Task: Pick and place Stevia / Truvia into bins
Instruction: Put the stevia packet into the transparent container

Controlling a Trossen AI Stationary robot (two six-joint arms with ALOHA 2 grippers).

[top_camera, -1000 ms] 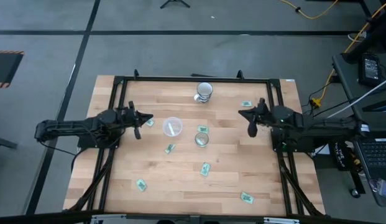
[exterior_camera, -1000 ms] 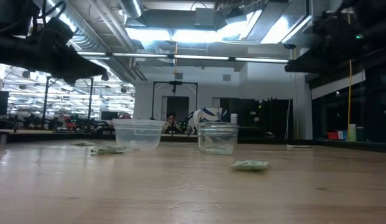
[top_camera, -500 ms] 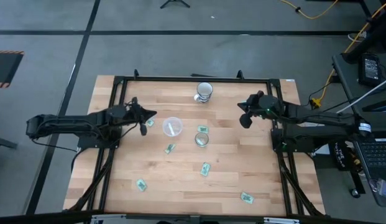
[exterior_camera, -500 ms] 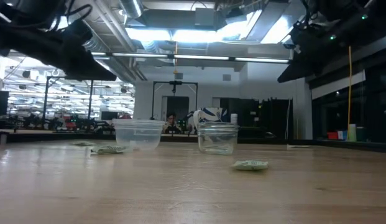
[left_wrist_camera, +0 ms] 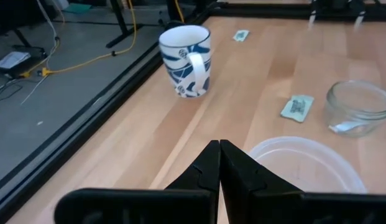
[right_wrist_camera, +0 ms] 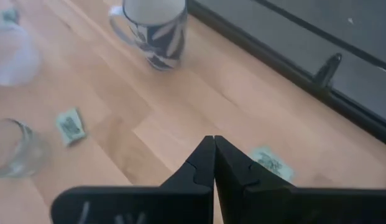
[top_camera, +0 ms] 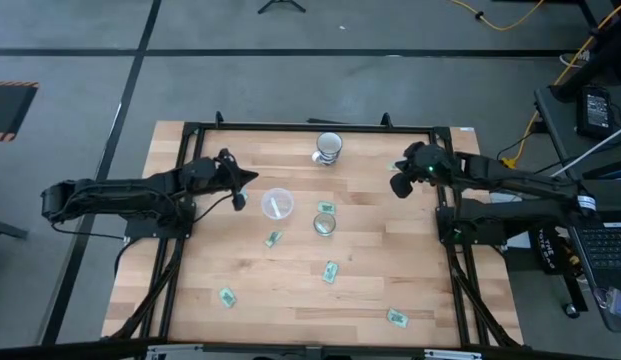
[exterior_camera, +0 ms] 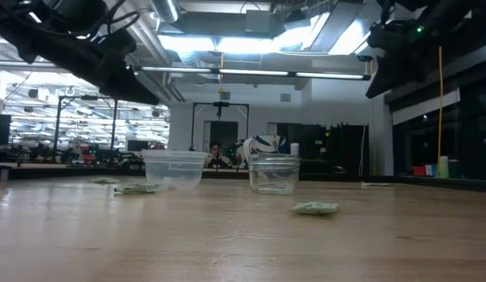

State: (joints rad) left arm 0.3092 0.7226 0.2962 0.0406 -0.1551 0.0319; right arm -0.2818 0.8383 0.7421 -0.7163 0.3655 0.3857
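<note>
Both end effectors are pressed together and empty: the right end effector (top_camera: 399,185) hovers over a packet (right_wrist_camera: 269,162) near the tabletop's far right corner. It should spread its fingers before descending squarely. The left end effector (top_camera: 237,192) waits beside the wide cup (top_camera: 277,204).

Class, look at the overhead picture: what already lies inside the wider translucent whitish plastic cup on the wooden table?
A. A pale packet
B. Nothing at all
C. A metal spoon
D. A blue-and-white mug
A: a pale packet shows inside the rim of the wider translucent whitish plastic cup.
</note>
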